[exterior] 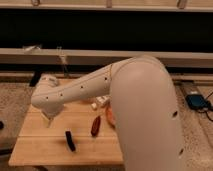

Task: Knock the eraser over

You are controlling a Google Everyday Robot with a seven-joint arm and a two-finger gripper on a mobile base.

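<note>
**A:** Where is your claw right now?

**B:** My claw [49,119] hangs under the white wrist, low over the left part of the wooden worktop [35,150], pointing down at the boards. I cannot tell whether it is wide or narrow. It grips nothing that I can make out.

**A:** And the eraser?

**B:** The eraser [70,140] is the slim black block near the front of the worktop. It is on the view's right of my claw and closer to the front edge. It sits at a slant, and I cannot tell whether it stands or lies. My claw is near it but apart from it.

**A:** What else is on there?

**B:** A reddish-brown oblong thing [95,126] sits just beside the eraser, not touching it. Behind that an orange plate [109,116] shows as a sliver, and my arm [145,115] hides the rest. A small white object [101,101] lies further back, partly under the arm. A blue device [196,101] with a cable rests on the floor at the right.
</note>
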